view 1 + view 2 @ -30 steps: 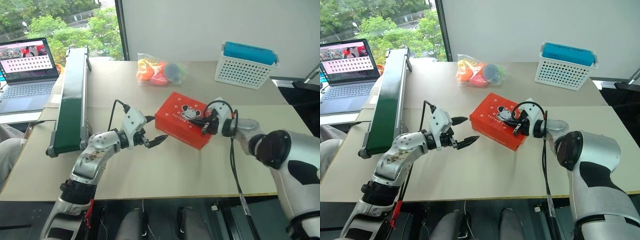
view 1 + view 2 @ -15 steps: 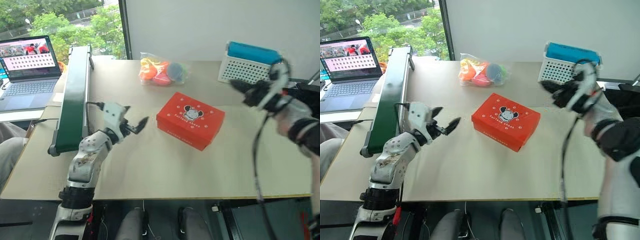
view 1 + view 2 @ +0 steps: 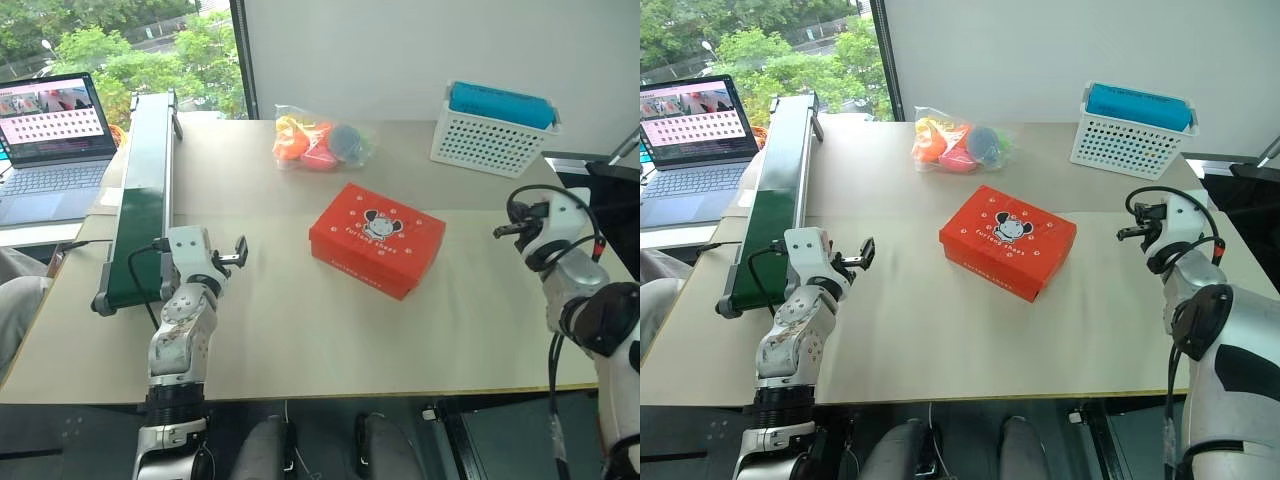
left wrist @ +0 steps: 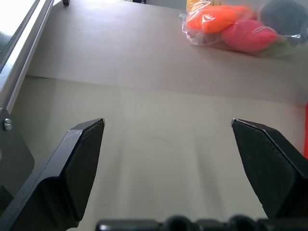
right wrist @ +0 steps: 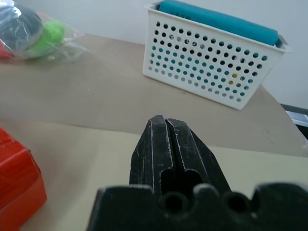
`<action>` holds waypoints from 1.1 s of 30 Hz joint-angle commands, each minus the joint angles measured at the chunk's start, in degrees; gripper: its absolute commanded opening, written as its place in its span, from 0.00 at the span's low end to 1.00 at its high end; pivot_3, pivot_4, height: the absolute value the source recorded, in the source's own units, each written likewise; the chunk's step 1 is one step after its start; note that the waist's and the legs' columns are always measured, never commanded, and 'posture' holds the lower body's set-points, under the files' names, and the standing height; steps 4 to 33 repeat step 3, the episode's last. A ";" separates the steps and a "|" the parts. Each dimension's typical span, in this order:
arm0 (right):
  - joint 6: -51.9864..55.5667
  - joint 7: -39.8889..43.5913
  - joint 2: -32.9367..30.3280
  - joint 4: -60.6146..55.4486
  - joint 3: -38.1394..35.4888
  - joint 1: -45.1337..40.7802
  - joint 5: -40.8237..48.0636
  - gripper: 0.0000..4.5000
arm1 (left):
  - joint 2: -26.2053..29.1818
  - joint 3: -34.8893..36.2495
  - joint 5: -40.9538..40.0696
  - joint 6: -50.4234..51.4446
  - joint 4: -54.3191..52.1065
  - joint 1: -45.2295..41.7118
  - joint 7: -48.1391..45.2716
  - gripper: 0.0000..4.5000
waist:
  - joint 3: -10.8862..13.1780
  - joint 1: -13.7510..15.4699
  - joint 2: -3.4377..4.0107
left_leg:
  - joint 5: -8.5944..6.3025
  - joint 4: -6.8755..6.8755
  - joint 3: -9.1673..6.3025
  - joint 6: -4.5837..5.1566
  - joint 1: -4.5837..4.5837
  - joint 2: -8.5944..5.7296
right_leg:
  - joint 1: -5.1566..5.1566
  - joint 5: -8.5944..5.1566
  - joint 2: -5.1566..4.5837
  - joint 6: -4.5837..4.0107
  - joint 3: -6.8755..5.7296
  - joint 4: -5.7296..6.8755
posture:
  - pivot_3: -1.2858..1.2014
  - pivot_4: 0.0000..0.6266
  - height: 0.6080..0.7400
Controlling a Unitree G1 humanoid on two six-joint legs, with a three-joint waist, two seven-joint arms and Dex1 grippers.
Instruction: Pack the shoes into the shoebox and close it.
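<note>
The red-orange shoebox [image 3: 378, 238] lies in the middle of the table with its lid shut and the cartoon logo facing up. The shoes are hidden from view. My left gripper [image 3: 235, 250] hovers to the left of the box, well apart from it. It points forward with its fingers [image 4: 82, 159] spread open over bare tabletop and nothing between them. My right gripper [image 3: 503, 231] is off to the right of the box, its fingers [image 5: 168, 149] shut together on nothing. A corner of the shoebox [image 5: 17, 178] appears beside them.
A long green conveyor [image 3: 140, 190] runs along the left side of the table, with a laptop [image 3: 50, 140] beyond it. A clear bag of orange and pink toys [image 3: 320, 143] lies at the back. A white perforated basket [image 3: 490, 130] holding a teal item stands at the back right.
Both arms have drawn away from the shoebox, the left one leftward and the right one rightward. The left gripper stayed open and the right stayed shut. The box has not moved.
</note>
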 commanded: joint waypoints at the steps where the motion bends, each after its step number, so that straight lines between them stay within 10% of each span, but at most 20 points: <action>1: -2.68 -2.10 -0.30 1.84 0.88 0.31 1.36 0.01 | 0.47 0.20 0.08 -1.77 -1.26 -0.11 -0.28 1.00 | 0.00 -0.04 0.00 | 0.00 0.00 0.00 0.00 0.00 0.00 | 0.00 0.00 0.00 0.00 0.00 -0.01 | 0.52 0.24 0.76; 33: -2.85 -2.66 -0.22 1.84 1.20 0.72 1.42 0.01 | 1.27 -1.07 0.08 -2.26 -1.69 0.29 -2.39 1.00 | 0.00 -0.05 0.00 | 0.00 0.00 0.00 0.00 0.00 0.01 | 0.00 0.00 0.01 0.00 0.00 -0.01 | 0.52 0.24 0.76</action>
